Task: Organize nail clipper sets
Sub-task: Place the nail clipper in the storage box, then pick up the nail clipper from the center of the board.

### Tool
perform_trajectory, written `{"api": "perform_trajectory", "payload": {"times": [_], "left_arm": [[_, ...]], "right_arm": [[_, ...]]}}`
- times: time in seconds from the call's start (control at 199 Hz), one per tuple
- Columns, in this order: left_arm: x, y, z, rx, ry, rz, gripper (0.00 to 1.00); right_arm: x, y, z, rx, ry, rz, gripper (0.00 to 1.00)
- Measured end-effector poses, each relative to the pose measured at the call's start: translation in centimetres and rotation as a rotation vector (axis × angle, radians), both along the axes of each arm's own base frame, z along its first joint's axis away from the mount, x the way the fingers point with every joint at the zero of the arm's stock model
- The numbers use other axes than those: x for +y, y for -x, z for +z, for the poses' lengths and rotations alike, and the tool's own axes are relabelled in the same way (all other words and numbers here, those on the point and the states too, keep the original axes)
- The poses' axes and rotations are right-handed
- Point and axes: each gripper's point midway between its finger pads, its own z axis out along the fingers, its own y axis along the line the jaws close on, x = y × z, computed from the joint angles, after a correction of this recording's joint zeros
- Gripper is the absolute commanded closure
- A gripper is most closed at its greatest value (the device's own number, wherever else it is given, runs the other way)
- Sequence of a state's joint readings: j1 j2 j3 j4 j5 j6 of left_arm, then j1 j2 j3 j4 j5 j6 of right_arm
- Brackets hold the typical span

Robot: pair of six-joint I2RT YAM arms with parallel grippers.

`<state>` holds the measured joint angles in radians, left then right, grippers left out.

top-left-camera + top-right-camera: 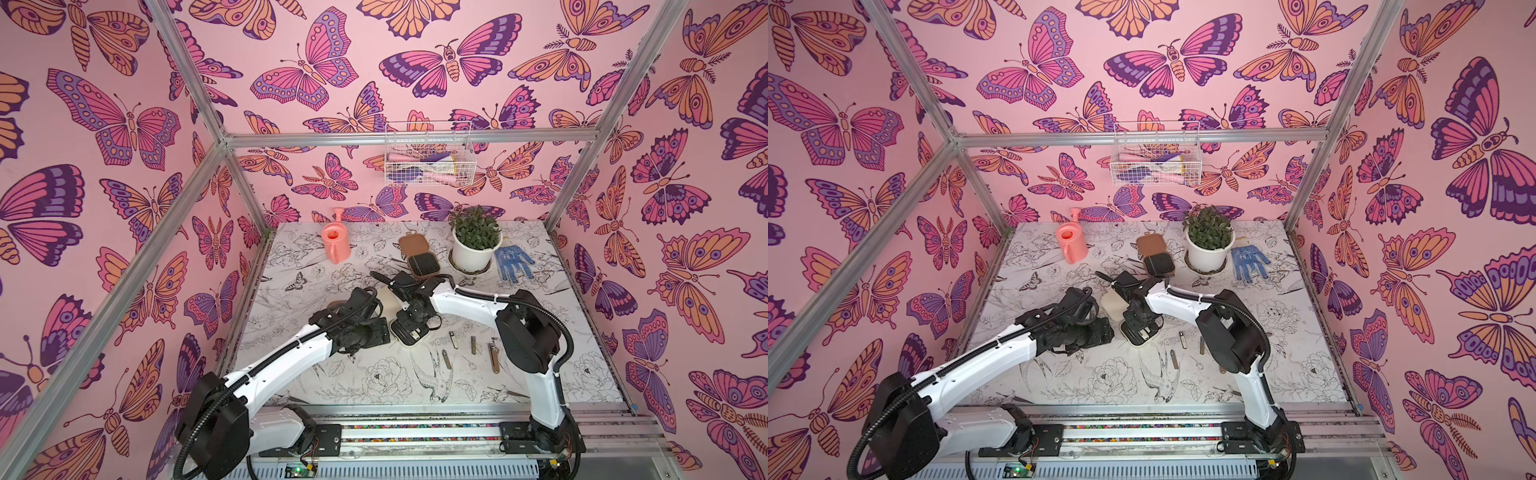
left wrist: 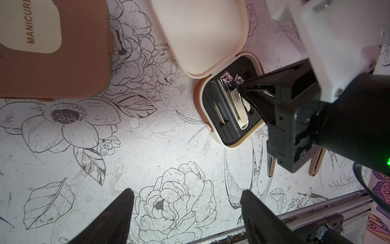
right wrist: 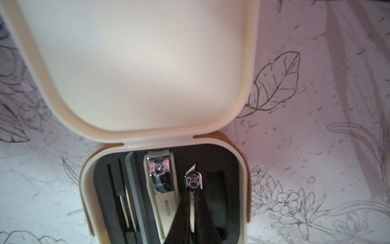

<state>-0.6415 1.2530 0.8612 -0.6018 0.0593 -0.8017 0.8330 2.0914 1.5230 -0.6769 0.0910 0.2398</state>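
MANICURE reads in gold on the cream patch (image 2: 31,25) of the tan case (image 2: 63,69), which lies ahead of the left gripper (image 2: 186,191). The small print on the large clipper (image 3: 166,208) is too blurred for me to read. I count three cases: this tan case, the cream case (image 3: 86,181) under the right gripper (image 3: 191,202), and a second tan case (image 1: 417,255), open, well beyond both grippers. I count four loose metal tools (image 1: 473,345) in a top view, lying beside the right arm. The right gripper is closed, pinching the small clipper (image 3: 193,179) over the cream case's black-lined base, just beside the large clipper seated in its slot. The left gripper's jaws stand apart and hold nothing, with bare table (image 2: 147,147) beneath and between them. The cream lid (image 3: 137,63) is swung open, away from the right gripper. A strip of bare table separates it from the tan case. The front rail (image 2: 316,213) runs close by the left gripper.
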Motion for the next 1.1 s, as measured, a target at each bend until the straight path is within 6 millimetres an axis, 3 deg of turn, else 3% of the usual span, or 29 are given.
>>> {"api": "perform_trajectory", "payload": {"times": [0.186,0.519,0.75,0.942,1.103], "left_arm": [[0.0,0.0,0.0,0.0,0.0,0.0,0.18],[0.1,0.0,0.4,-0.014,0.006,0.001,0.18],[0.1,-0.1,1.4,-0.043,0.023,0.004,0.18],[0.2,-0.1,1.4,-0.044,0.022,0.003,0.18],[0.2,-0.1,1.4,-0.047,0.019,-0.003,0.18]], "right_arm": [[0.1,-0.2,0.7,-0.012,-0.008,0.0,0.91],[0.7,-0.7,1.9,-0.026,-0.02,0.003,0.79],[0.5,-0.6,6.0,-0.083,-0.08,-0.002,0.73],[-3.0,0.6,9.2,-0.131,-0.108,-0.059,0.67],[-7.8,1.9,7.5,-0.099,-0.054,-0.142,0.6]]}}
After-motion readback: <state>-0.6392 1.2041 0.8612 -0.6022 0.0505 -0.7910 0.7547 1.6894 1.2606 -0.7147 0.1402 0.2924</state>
